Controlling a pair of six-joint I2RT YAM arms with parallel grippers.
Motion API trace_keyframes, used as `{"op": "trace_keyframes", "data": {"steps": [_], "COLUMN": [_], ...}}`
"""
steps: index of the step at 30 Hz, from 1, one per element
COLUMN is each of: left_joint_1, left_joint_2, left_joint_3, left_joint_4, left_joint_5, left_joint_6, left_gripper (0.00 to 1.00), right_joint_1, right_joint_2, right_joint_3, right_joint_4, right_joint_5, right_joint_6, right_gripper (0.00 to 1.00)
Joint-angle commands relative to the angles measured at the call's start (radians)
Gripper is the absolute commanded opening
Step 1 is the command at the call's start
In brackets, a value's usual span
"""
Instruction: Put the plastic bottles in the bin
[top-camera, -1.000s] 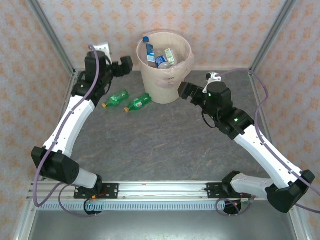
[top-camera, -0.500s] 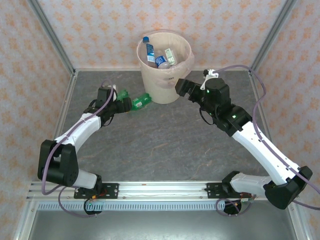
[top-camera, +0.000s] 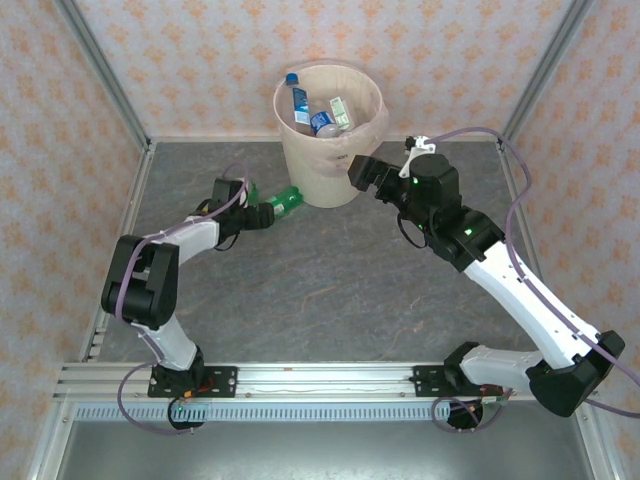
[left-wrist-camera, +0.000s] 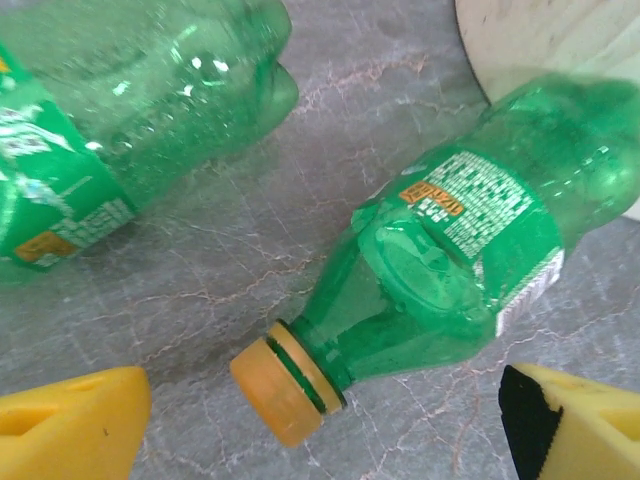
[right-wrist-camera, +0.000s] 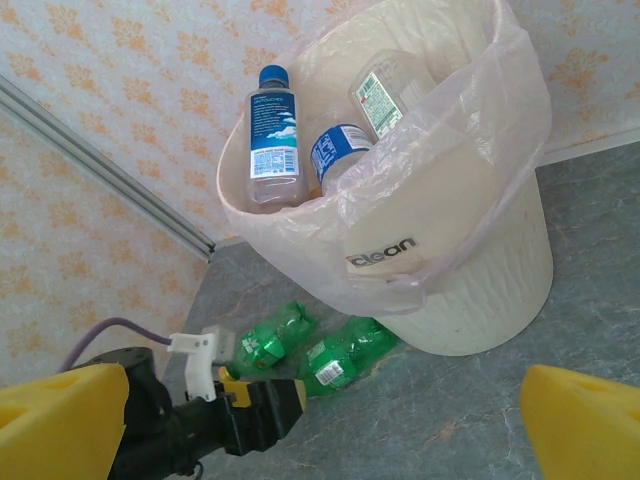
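1. Lying on its side near the worktop's (top-camera: 330, 290) far edge, a green bottle (left-wrist-camera: 460, 250) has its base at the foot of the bin (top-camera: 318, 172). Its yellow cap (left-wrist-camera: 285, 390) points toward the left gripper (left-wrist-camera: 320, 440).
2. The left gripper's yellow fingers (left-wrist-camera: 70, 430) are spread wide, one on each side of the cap, touching nothing.
3. A second green bottle (left-wrist-camera: 120, 120) lies on its side just beside the first, farther from the bin.
4. The bin stands at the middle of the far edge with a thin pinkish liner (right-wrist-camera: 440, 150) draped over its rim. Inside it are clear bottles (right-wrist-camera: 270, 130), one with a blue cap.
5. The right gripper (top-camera: 362, 172) hangs near the bin's right side, its fingers wide apart and empty.
6. The worktop is dark grey with pale marbled veins. The walls (top-camera: 200, 50) are cream with an orange floral print, metal posts (top-camera: 100, 70) rise at the far corners, and a slotted rail (top-camera: 320, 378) runs along the near edge.
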Motion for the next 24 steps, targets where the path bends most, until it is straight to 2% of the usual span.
{"op": "trace_keyframes", "data": {"steps": [1, 8, 12, 24], "left_joint_1": [0.005, 0.001, -0.01, -0.084], "left_joint_2": [0.033, 0.089, 0.093, 0.088], "left_joint_3": [0.034, 0.059, 0.045, 0.023], "left_joint_4": [0.047, 0.036, 0.046, -0.015], "left_joint_5": [0.026, 0.069, 0.132, 0.069], "left_joint_6": [0.046, 0.097, 0.092, 0.154], "left_gripper": [0.92, 0.92, 0.86, 0.72], "right_joint_1": [0.007, 0.006, 0.006, 0.006], "right_joint_2": [0.004, 0.009, 0.008, 0.008], "right_joint_3": [0.04, 0.038, 0.04, 0.024], "right_joint_4": [-0.014, -0.017, -0.015, -0.01], "right_joint_5": [0.012, 0.014, 0.011, 0.011], "right_joint_6": [-0.001, -0.002, -0.003, 0.0], "right_gripper": [1.0, 1.0, 1.0, 1.0]}}
